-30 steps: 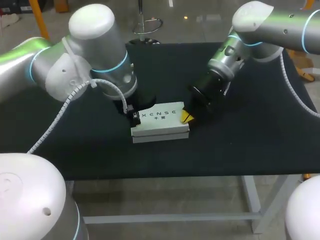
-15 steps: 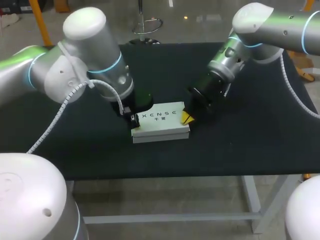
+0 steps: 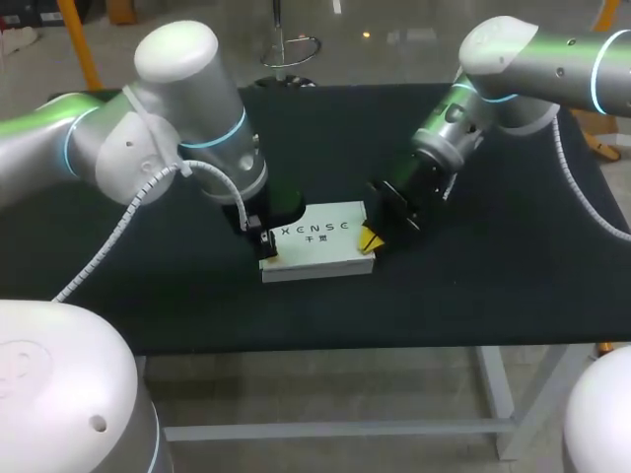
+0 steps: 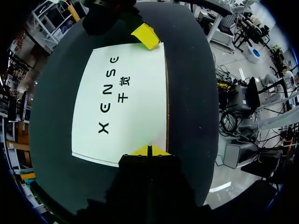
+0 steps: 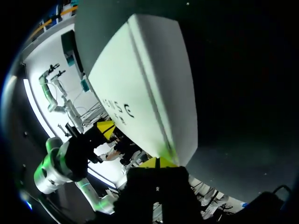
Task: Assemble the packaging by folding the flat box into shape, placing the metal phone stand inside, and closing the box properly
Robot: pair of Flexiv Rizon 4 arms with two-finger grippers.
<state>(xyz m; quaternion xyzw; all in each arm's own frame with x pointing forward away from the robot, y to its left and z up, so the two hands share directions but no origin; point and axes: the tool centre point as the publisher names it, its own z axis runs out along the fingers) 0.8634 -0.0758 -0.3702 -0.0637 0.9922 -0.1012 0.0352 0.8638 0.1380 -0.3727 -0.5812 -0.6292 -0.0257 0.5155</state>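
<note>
Spotted the white box [image 3: 317, 244] lying flat near the middle of the black table [image 3: 493, 286], lid on top, dark lettering [image 3: 314, 227] facing up. Caught the left gripper [image 3: 264, 236] low at the box's 9 o'clock end, carried by the left arm [image 3: 148, 138] in from the table's 9 o'clock side. Caught the right gripper [image 3: 370, 239] at the box's 3 o'clock end, on the right arm [image 3: 523, 64] in from 2 o'clock. Had the box bracketed by the 2 grippers, 1 at each short end.

Went to the left wrist view: found the left fingertips [image 4: 140, 150] pressed together with only a thin line between them, jaws closed and gripping nothing. Saw them right at the box's near short edge, with the lid stretching away ahead and the other arm's yellow tip at the far end. Could not tell whether touching the card or just above it.

Went to the right wrist view: same story, right fingertips [image 5: 150, 163] together, jaws closed on nothing, up against the near end of the box. Picked out a seam [image 5: 150, 93] running the length of the box's side, and the left gripper's yellow tip beyond the far end.
</note>
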